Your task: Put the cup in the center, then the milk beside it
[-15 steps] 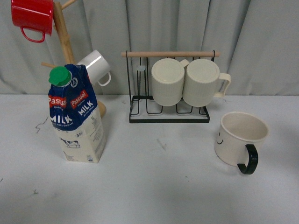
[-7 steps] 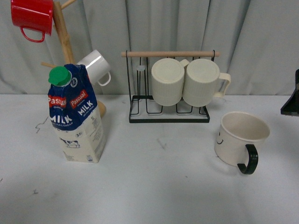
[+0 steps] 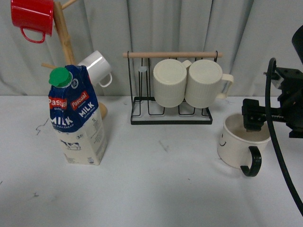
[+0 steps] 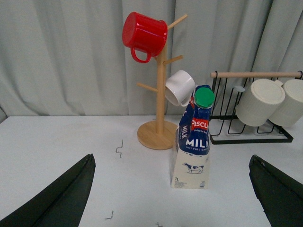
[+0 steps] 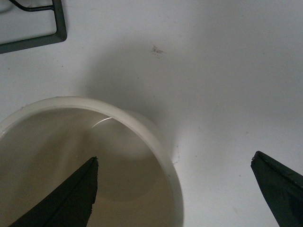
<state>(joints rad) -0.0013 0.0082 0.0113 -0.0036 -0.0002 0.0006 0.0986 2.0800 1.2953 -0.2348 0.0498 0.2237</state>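
Swung in from 3 o'clock since 0.5 s ago: right gripper (image 5: 174, 158), then only a sliver at the frame edge, now over the cup (image 3: 234, 146). Spread wide, with 1 finger (image 5: 66, 198) down inside the bowl and the other outside the wall, nothing pinched yet. Cup itself unshifted, upright at 3 o'clock on the table (image 3: 156, 189), handle (image 3: 252, 163) turned to 5 o'clock. Upright at 9 o'clock, untouched: milk (image 3: 78, 118). Gaping too and holding nothing: left gripper (image 4: 171, 157), well short of the carton.

Probably glazed ceramic: stiff, no give, fairly light while empty, smooth enough to slip, apt to chip on a hard bump. Best taken by the wall at the rim, as now lined up, clear of the handle, and squeezed firmly before lifting.

Pale, flat, matt surface with a few scuffs, bare at the middle for setting down. At 12 o'clock, black wire rack (image 3: 170, 121) with 2 cream mugs (image 3: 187, 82); at 10 o'clock, wooden mug tree (image 3: 64, 33) with red mug (image 3: 33, 16) and white mug (image 3: 97, 66); grey curtain (image 3: 265, 28) behind.
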